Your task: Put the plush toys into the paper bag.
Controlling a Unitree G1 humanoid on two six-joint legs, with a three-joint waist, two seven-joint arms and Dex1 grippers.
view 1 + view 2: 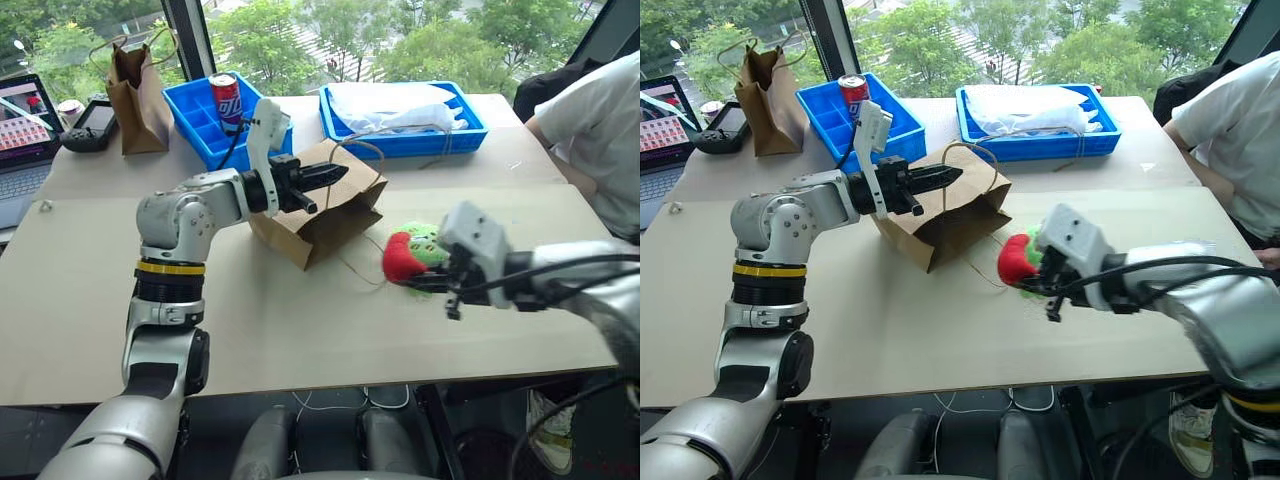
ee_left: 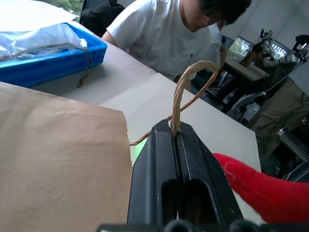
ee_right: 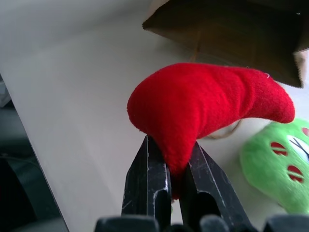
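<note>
Plush toys beside the paper bag (image 1: pixel 320 205) on the table (image 1: pixel 300 330): red plush toy (image 3: pixel 203 104) pinched between right gripper (image 3: pixel 175 159) fingers, lifted just off the tabletop, green plush toy (image 3: pixel 277 164) lying next to it. Left arm reaching level across the bag, left gripper (image 2: pixel 176 140) closed on the twine handle (image 2: pixel 186 92). Blue trays (image 1: pixel 400 125) behind, soda can (image 1: pixel 226 100) in one.

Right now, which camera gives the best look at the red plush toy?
The right wrist view: the red plush toy is large there, pinched between the right fingers. The eye views show it small beside the paper bag; the left wrist view catches one end.
</note>
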